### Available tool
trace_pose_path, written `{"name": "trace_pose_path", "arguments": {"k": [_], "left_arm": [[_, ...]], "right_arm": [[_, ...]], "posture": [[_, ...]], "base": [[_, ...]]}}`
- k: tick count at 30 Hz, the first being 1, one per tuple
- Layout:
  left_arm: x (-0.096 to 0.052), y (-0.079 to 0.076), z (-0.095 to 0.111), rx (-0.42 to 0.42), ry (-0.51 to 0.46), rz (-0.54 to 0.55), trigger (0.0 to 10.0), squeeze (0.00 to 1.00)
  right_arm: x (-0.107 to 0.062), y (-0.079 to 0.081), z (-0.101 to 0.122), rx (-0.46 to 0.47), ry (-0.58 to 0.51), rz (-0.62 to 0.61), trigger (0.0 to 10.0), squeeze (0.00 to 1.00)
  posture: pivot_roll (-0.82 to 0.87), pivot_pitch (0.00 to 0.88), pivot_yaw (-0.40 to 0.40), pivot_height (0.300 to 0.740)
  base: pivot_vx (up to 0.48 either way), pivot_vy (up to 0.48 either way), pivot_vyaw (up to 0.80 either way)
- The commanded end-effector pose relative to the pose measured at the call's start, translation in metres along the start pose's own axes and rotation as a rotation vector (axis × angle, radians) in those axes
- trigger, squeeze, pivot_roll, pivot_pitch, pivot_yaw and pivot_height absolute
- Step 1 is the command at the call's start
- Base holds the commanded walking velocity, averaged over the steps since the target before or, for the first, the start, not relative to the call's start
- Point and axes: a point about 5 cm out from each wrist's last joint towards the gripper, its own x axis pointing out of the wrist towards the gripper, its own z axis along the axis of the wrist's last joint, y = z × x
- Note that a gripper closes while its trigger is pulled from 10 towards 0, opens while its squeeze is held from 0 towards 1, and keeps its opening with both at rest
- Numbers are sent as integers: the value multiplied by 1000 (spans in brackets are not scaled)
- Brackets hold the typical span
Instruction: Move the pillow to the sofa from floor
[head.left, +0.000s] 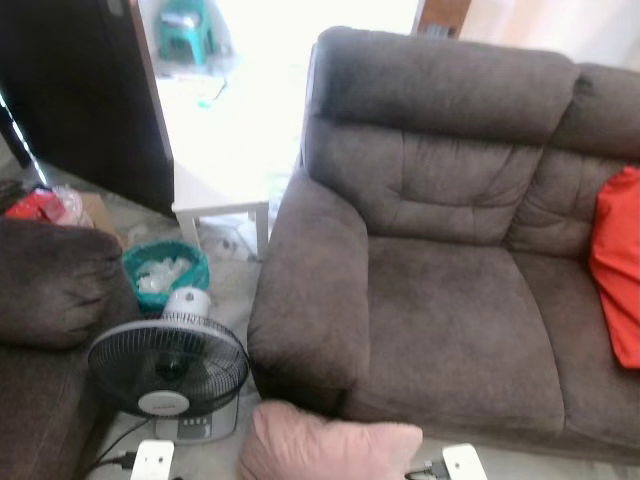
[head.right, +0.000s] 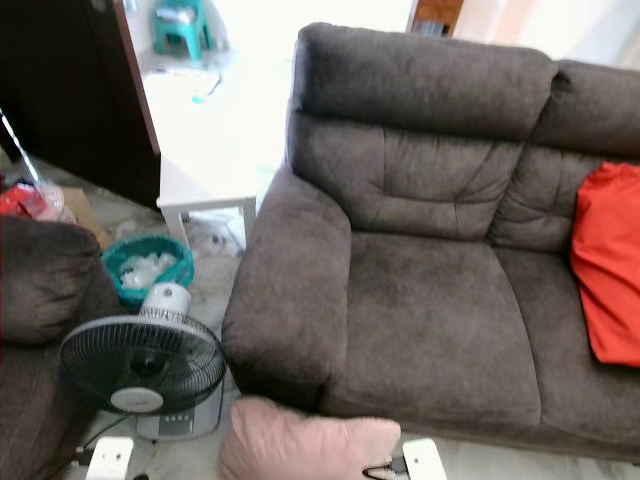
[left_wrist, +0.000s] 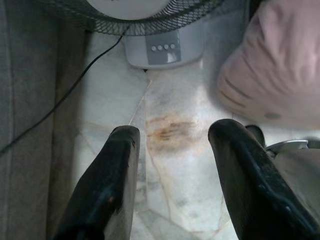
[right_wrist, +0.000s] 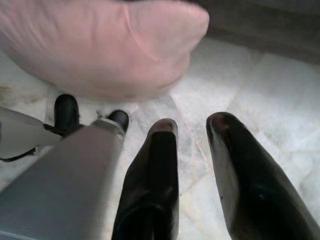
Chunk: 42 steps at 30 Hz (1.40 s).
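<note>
Left gripper (left_wrist: 172, 150) fingers spread wide, nothing between them, over bare marble floor (left_wrist: 175, 180); the pink pillow (left_wrist: 280, 65) sits just off one fingertip. Right gripper (right_wrist: 192, 132) fingers a small gap apart, also empty, just short of the pillow.

Progress: nothing done, I'd say. Pillow is on the floor against the front base of the grey sofa (head.left: 450, 330), by its armrest corner, next to the table fan (head.left: 168, 365). Grasp, lift and place all remain.

Pillow's long axis runs parallel to the sofa's front edge, lying flat.

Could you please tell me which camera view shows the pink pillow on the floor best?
The right wrist view: the soft pink fabric pillow is large and close there. The eye views show its lower part cut off; the left wrist view catches one side.
</note>
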Motion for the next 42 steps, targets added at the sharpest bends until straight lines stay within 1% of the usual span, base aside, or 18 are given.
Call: {"name": "trace_pose_path", "arguments": {"k": [1,11,19,22,27,39,42], "left_arm": [[-1,1,-5,1,18,5,10000,0],[-2,1,-4,0,-1,-4,10000,0],[-2,1,-4,2,6,-9,10000,0],[-1,1,-4,30,7,-15,10000,0],[-1,2,-4,43,8,-11,10000,0],[-1,2,-4,44,5,-2,10000,0],[-1,1,-3,40,3,-1,10000,0]], "right_arm": [[-1,1,-3,10,8,0,10000,0],[-1,1,-3,9,8,2,10000,0],[-1,1,-4,10,9,3,10000,0],[-1,1,-4,11,9,4,10000,0],[-1,1,-4,9,8,6,10000,0],[-1,1,-3,10,7,7,10000,0],[-1,1,-3,8,7,6,10000,0]], "posture": [[168,16,-69,740],[171,18,-69,740],[170,17,-69,740],[170,15,-68,740],[170,15,-68,740],[171,9,-70,740],[170,10,-72,740]], "base": [[0,375,0],[0,34,0],[0,0,0],[0,0,0],[0,0,0],[0,-272,0],[0,0,0]]}}
